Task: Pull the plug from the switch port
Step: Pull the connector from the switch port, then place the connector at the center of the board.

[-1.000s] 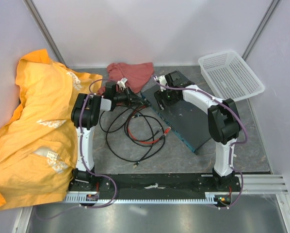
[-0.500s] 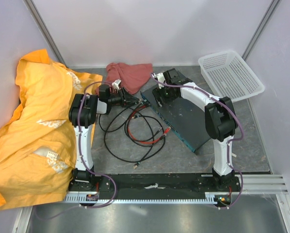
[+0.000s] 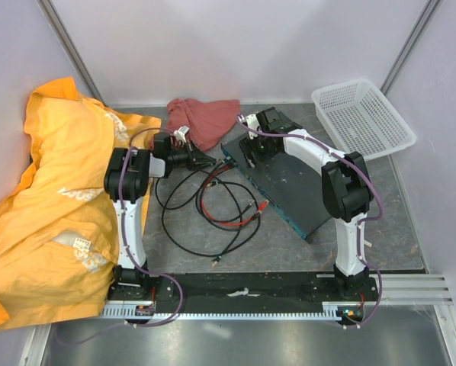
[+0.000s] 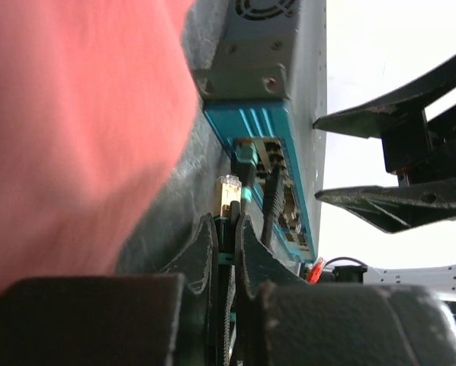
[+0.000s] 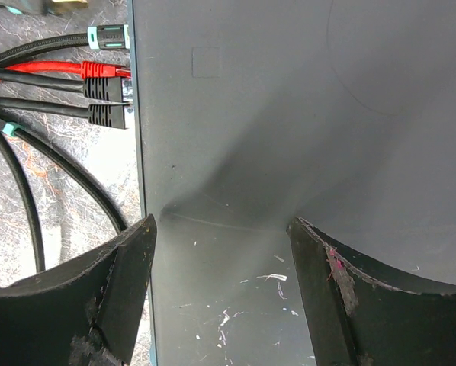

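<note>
Left gripper [image 4: 226, 225] pinched shut on plug [image 4: 228, 189], tip apparently just outside teal port face of switch [image 3: 289, 200], lying centre-right. I'd draw straight back, no twisting. Right gripper [image 5: 222, 225] spread open over switch top; I'd press down, steady it.

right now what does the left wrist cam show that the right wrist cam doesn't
Only the left wrist view: the left gripper shut on the plug, whose clear tip shows in front of the teal port face of the switch, with the red cloth alongside. Only the right wrist view: the switch's broad, flat dark top seen face-on. Both: the switch, the open right gripper over it, and cables plugged into its edge.
</note>
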`<move>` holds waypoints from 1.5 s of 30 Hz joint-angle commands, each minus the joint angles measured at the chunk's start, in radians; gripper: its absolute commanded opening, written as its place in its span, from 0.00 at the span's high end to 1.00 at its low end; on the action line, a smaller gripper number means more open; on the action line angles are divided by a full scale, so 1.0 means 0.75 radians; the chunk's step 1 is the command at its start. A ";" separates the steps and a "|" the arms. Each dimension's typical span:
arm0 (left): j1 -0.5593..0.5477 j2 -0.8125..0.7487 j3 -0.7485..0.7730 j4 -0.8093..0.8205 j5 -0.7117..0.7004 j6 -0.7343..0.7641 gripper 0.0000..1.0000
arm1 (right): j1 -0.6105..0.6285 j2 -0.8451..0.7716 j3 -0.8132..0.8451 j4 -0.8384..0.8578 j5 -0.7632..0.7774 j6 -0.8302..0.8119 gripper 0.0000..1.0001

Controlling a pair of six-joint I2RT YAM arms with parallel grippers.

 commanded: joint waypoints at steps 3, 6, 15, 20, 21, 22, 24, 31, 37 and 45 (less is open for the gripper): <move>0.038 -0.301 0.012 -0.055 0.012 0.279 0.98 | 0.004 -0.019 -0.015 0.005 0.014 -0.034 0.21; 0.040 -0.383 0.131 -0.326 0.090 0.389 0.98 | 0.004 -0.048 -0.015 0.011 0.020 -0.036 0.20; 0.112 -0.733 -0.006 -0.827 -0.096 0.833 0.98 | 0.002 -0.185 -0.088 0.060 0.053 -0.051 0.20; 0.118 -0.856 0.141 -1.075 -0.190 0.943 0.98 | 0.004 -0.242 -0.098 0.066 0.061 -0.057 0.20; 0.120 -0.858 0.214 -1.137 -0.220 0.978 0.98 | 0.004 -0.258 -0.102 0.066 0.063 -0.059 0.20; 0.120 -0.864 0.227 -1.188 -0.251 1.017 0.98 | 0.004 -0.265 -0.117 0.068 0.063 -0.061 0.20; 0.118 -0.915 0.177 -1.277 -0.361 1.109 0.98 | 0.004 -0.287 -0.135 0.066 0.067 -0.065 0.20; 0.202 -1.056 -0.061 -1.440 -0.748 1.211 0.98 | 0.004 -0.338 -0.186 0.074 0.075 -0.075 0.19; 0.202 -0.977 -0.035 -1.430 -0.975 1.328 0.92 | 0.004 -0.320 -0.180 0.074 0.053 -0.059 0.19; 0.142 -0.833 0.331 -1.434 -0.669 1.208 0.49 | 0.004 -0.306 -0.176 0.077 0.053 -0.055 0.19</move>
